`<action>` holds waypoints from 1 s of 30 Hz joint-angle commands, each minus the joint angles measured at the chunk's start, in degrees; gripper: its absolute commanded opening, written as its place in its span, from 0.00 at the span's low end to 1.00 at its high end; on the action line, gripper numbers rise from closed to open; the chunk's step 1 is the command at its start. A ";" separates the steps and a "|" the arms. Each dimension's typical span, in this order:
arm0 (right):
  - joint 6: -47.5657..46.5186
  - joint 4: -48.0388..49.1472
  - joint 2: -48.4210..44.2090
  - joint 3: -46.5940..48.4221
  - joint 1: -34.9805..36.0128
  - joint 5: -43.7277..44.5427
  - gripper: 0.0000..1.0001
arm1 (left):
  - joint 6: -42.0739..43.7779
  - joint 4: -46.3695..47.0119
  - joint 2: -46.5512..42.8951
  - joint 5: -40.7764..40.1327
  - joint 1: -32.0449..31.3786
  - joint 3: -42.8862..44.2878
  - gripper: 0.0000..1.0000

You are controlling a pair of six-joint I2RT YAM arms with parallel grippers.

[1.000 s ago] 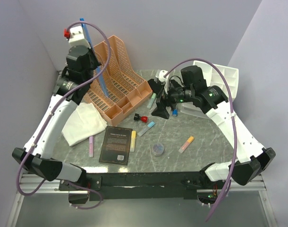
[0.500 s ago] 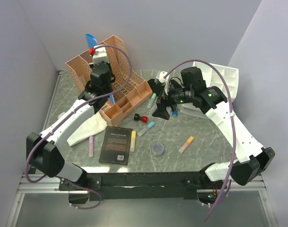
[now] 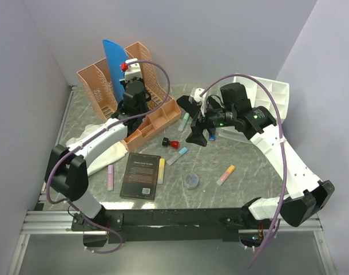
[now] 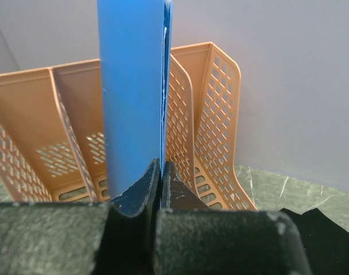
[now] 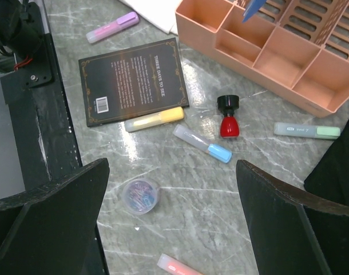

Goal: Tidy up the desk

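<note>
Left gripper (image 4: 159,172) is pinching the blue folder (image 4: 131,86) by its side edge, jaws clamped, upright at the orange rack (image 4: 206,109) on the desk's (image 3: 249,189) back left, probably light, bendy, slick, while right gripper (image 5: 170,172) is hovering spread wide, empty.

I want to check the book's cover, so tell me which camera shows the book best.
The right wrist view: the book lies flat and whole, its lettering and barcode showing. The top view shows it whole but smaller. The left wrist view has none of it.
</note>
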 commanded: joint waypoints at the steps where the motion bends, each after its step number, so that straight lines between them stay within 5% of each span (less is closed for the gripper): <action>1: -0.67 1.12 -2.62 -1.14 -0.48 0.44 1.00 | 0.71 5.25 1.37 -1.51 0.18 0.12 0.01; 8: -0.94 1.12 -3.06 -1.67 -0.65 0.44 1.00 | -3.94 1.83 1.73 0.07 -0.09 -2.07 0.03; 11: -0.85 1.12 -3.15 -1.76 -0.74 0.26 1.00 | -6.49 0.68 0.24 0.77 0.00 -3.04 0.36; 17: -0.85 1.12 -2.80 -1.23 -0.65 -0.09 1.00 | -10.97 -6.69 0.84 2.62 0.70 0.89 0.71; 23: -1.11 0.95 -3.23 -1.32 -0.74 0.26 1.00 | -17.56 -16.45 1.90 5.78 3.60 7.31 0.84; 30: -0.85 1.47 -3.41 -1.76 -0.65 0.17 1.00 | -20.74 -24.72 4.89 11.23 6.94 15.76 0.85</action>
